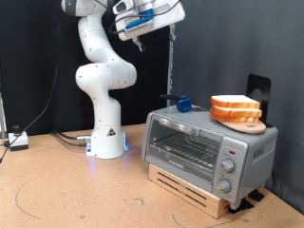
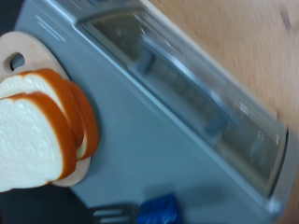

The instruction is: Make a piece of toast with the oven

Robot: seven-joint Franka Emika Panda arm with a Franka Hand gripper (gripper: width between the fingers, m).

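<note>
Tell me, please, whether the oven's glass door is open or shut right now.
Shut. The oven has its door upright and flush with the front, handle at the top. The bread slices sit on the plate on its roof.

— How is the arm (image 1: 100, 71) posed?
— It is seen rising from its white base, bent at the elbow, with the wrist carried high at the exterior view's top.
— And the tool (image 1: 139, 40)?
— It is pointed downward; nothing is seen between its fingers.
</note>
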